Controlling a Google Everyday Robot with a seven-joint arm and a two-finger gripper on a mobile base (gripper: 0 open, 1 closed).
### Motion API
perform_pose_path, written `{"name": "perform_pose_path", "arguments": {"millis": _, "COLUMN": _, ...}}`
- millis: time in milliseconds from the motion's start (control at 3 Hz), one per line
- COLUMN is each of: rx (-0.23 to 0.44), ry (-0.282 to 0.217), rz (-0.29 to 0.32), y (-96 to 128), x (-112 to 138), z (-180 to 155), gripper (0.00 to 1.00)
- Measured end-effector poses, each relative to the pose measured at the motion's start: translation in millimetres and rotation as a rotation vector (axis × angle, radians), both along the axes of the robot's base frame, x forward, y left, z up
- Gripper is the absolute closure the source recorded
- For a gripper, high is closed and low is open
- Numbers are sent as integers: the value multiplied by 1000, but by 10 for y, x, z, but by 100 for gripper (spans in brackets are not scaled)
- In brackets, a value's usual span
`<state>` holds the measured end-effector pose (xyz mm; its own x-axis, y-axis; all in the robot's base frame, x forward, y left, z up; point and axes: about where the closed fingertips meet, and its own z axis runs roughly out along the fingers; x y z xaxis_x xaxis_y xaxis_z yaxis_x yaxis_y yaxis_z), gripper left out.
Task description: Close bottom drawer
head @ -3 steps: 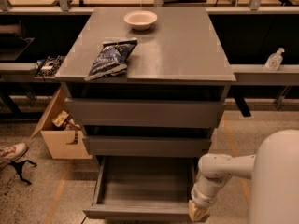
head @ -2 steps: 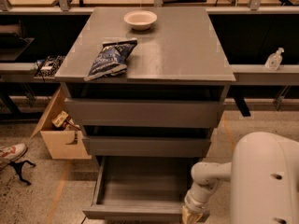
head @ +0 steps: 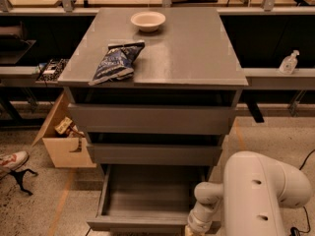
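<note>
The bottom drawer (head: pixel 147 196) is the narrowest of three grey drawers in the cabinet. It stands pulled far out and is empty, and its plain front panel (head: pixel 140 224) is near the lower edge of the view. My white arm (head: pixel 256 195) comes in from the lower right, with its wrist (head: pixel 203 215) bending down beside the drawer's front right corner. My gripper (head: pixel 191 231) is at that corner, mostly cut off by the bottom edge of the view.
The medium drawer (head: pixel 155 154) and the widest drawer (head: pixel 150 119) above stand slightly out. A blue chip bag (head: pixel 116 62) and a white bowl (head: pixel 148 20) lie on the cabinet top. A cardboard box (head: pixel 64 137) and a shoe (head: pixel 12 160) are on the floor at left. A sanitizer bottle (head: pixel 288 63) stands at right.
My arm has swung left and lower, and its white body now fills more of the lower right. My gripper has sunk toward the bottom edge. The drawer has not visibly moved.
</note>
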<state>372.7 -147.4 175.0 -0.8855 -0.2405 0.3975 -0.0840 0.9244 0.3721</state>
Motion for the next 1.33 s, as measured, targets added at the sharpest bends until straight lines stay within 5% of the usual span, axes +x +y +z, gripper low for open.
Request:
{"name": "perform_pose_path", "arguments": {"millis": 667, "rx": 107, "ry": -95, "rz": -38, "y": 258, "x": 207, "z": -220, "gripper": 100}}
{"name": "perform_pose_path", "arguments": {"millis": 1333, "rx": 248, "ry": -267, "rz": -72, "y": 488, "x": 505, "z": -96, "gripper": 100}}
